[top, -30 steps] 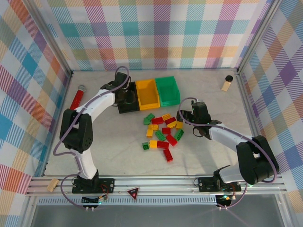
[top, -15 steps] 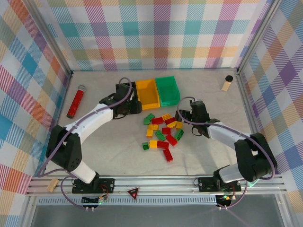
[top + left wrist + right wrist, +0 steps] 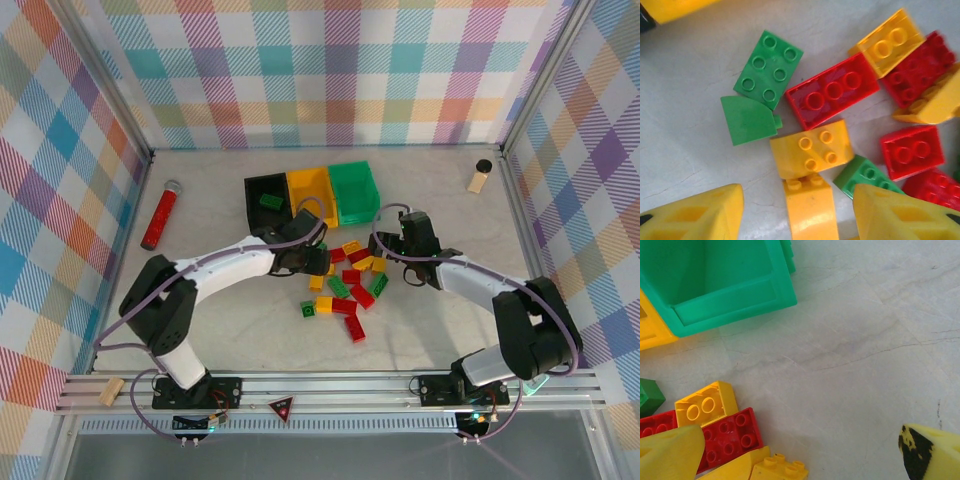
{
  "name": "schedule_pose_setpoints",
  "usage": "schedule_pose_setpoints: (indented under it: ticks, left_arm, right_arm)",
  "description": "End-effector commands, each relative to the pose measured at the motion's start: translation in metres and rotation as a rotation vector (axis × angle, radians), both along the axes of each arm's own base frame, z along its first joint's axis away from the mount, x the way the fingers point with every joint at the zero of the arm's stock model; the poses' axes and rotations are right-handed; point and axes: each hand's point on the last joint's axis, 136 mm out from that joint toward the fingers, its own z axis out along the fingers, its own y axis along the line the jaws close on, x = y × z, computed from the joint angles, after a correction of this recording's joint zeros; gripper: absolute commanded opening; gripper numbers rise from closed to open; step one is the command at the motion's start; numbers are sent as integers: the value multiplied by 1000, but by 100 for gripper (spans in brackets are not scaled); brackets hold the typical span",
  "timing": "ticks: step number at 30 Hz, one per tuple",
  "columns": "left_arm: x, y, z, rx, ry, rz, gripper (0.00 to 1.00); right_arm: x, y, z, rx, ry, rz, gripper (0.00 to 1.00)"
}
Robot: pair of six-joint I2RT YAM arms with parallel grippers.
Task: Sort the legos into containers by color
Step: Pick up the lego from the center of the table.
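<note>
1. Looking from above, we find the legos (image 3: pixel 345 280) heaped on the table (image 3: pixel 200 300) just in front of three touching containers: black bin (image 3: pixel 252 212), yellow-orange bin (image 3: pixel 312 205) and green bin (image 3: pixel 355 195).
2. A green brick (image 3: pixel 270 200) lies in the black bin.
3. The left gripper (image 3: pixel 312 262) hangs over the pile's left edge and hides the bricks under it. In its wrist view the fingers (image 3: pixel 695 215) stand apart. A yellow brick (image 3: pixel 810 210) lies untouched between them, cut off by the lower edge.
4. The right gripper (image 3: pixel 385 245) sits at the pile's right edge, jaws wide and holding nothing. Its fingers (image 3: pixel 670 455) are clipped by the frame's corners.
5. In the right wrist view the green bin runs off the top, and the yellow-orange bin is a sliver at the left.
6. A smooth green piece (image 3: pixel 750 120) shows just one stud, at its side; we cannot tell its shape.
7. The bricks overlap, so we cannot count them.
</note>
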Motion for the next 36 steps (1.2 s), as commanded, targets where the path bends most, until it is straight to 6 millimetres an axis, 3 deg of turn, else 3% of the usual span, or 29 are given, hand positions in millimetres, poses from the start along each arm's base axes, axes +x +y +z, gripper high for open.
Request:
schedule_pose_setpoints:
  ticks: [1, 19, 36]
  left_arm:
    - [11, 12, -8, 102, 4, 72, 60]
    - [35, 15, -34, 124, 69, 130, 55]
    - [44, 18, -43, 43, 105, 159, 26]
  right_arm:
    - [3, 8, 5, 17, 2, 11, 99]
    - [6, 9, 4, 10, 5, 14, 99]
    - [6, 10, 3, 5, 7, 15, 99]
